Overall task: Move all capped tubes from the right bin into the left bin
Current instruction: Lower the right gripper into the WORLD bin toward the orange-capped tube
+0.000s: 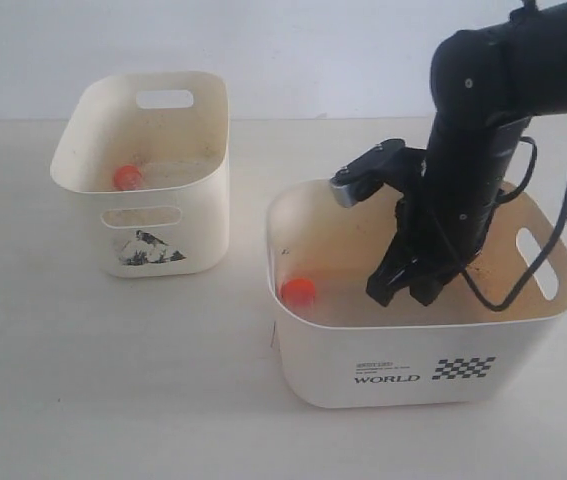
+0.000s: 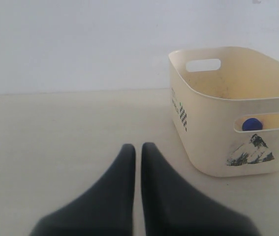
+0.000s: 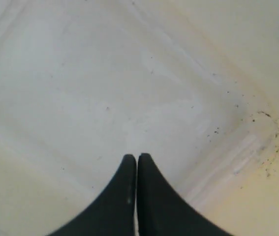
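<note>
The wide right bin (image 1: 313, 350), printed "WORLD", holds an orange-red capped tube (image 1: 298, 292) against its left wall. My right gripper (image 1: 406, 293) is down inside this bin, to the right of that tube and apart from it. In the right wrist view the right gripper (image 3: 137, 156) is shut with nothing in it, above the bare floor of the right bin (image 3: 129, 83). The narrower left bin (image 1: 203, 215) holds another orange-red capped tube (image 1: 127, 177). A blue cap (image 2: 252, 124) shows through the handle slot of the left bin (image 2: 213, 147). My left gripper (image 2: 138, 145) is shut and empty.
The two bins stand on a pale table (image 1: 113, 380) with a strip of bare surface between them. A black cable (image 1: 563, 200) loops from the right arm over the right bin's far rim. A white wall (image 2: 80, 44) stands behind.
</note>
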{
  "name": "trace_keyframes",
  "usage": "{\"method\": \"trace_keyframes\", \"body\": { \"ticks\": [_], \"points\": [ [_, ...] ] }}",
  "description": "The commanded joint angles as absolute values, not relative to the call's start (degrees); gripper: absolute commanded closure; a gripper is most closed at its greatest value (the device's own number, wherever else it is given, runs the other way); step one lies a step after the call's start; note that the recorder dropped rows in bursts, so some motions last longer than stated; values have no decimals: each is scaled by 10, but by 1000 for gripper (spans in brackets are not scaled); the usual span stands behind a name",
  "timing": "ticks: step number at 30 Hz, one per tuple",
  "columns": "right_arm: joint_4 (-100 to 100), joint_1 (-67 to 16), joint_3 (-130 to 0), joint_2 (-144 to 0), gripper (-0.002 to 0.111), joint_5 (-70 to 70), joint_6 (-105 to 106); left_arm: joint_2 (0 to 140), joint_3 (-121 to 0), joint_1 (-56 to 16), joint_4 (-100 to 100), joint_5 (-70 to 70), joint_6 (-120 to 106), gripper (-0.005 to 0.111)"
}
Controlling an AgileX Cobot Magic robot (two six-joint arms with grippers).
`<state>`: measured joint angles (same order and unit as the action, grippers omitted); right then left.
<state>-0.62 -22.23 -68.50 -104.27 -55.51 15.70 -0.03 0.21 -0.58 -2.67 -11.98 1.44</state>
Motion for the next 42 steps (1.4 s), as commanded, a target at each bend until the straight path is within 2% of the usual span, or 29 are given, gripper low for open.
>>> {"method": "trace_keyframes", "body": {
  "ticks": [1, 6, 24, 35, 42],
  "points": [
    [-95, -265, -693, -1041, 109, -574, 92, 0, 0, -6, -28, -120, 20, 102],
    [-172, -279, -693, -1041, 109, -572, 30, 0, 0, -6, -28, -120, 20, 102],
    [-261, -279, -693, -1105, 109, -598, -27, 0, 0, -6, -28, -120, 20, 102],
    [-49, -280, -693, -1103, 109, -543, 120, 0, 0, -6, -28, -120, 20, 102],
    [-29, -279, -693, -1058, 109, -527, 131, 0, 0, -6, -28, -120, 20, 102]
  ]
}}
